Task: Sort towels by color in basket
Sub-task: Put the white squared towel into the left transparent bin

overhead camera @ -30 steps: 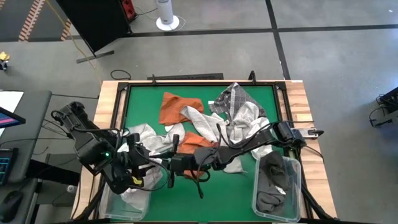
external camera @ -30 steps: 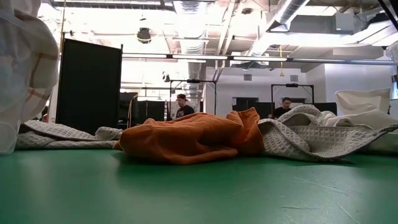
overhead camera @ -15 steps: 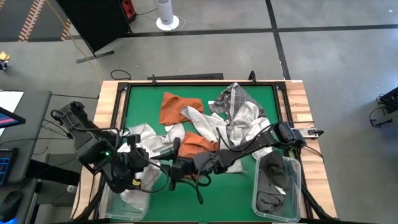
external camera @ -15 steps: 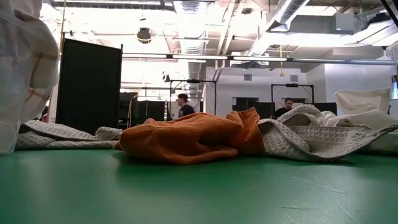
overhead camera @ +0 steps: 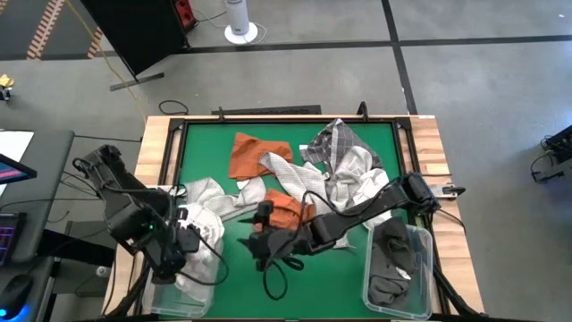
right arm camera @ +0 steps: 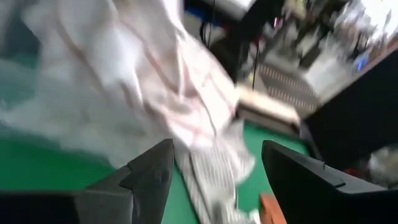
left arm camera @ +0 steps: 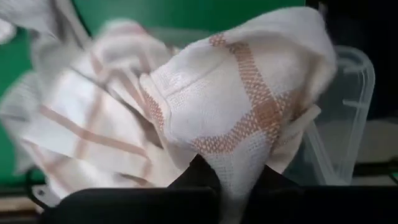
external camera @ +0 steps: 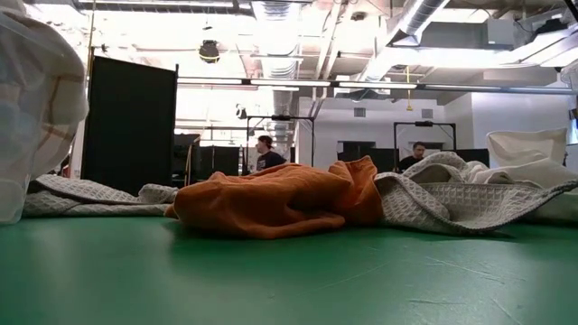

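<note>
Towel (left arm camera: 236,106) apparently pinched in left gripper (left arm camera: 217,180)

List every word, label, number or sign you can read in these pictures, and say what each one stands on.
None: no readable text shows in any view.
The white towel with orange checks, the clear bin, the green table mat and both arms carry no lettering.
A monitor beside the table shows a screen too small to read.
</note>
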`<state>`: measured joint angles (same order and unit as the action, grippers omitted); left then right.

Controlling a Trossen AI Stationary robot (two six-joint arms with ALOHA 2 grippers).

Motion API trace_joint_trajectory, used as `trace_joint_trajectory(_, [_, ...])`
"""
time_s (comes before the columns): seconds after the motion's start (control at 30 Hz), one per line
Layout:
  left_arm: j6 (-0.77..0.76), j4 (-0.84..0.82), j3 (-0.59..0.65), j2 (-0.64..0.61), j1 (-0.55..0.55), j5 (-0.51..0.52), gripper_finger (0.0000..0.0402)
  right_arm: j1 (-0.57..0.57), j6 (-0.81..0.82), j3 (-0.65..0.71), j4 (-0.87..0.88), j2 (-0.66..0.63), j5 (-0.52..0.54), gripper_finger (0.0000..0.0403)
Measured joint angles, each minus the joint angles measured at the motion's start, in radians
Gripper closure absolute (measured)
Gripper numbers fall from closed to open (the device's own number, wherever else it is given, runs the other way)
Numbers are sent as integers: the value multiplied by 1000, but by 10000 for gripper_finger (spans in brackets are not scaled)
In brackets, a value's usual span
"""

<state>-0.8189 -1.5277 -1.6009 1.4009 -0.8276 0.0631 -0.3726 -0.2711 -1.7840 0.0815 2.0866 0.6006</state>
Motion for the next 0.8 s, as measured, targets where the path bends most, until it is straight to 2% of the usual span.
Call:
trace_joint_trajectory(0.23, [-66,77,148,0,-4,-83,396,34,138,0,200,-57,0,122])
trace_joint_trajectory(0.4, [-100,160,244,0,-5,-87,395,42,203,11,343,-97,7,122])
trace_joint_trajectory(0.53, [-132,229,289,0,-17,-58,394,46,269,80,448,-170,15,122])
trace_joint_trajectory(0.63, [-154,284,315,4,-29,-29,394,64,313,173,458,-231,33,122])
trace_joint_trajectory(0.8, [-188,315,365,42,-41,-31,394,100,342,346,314,-349,39,122])
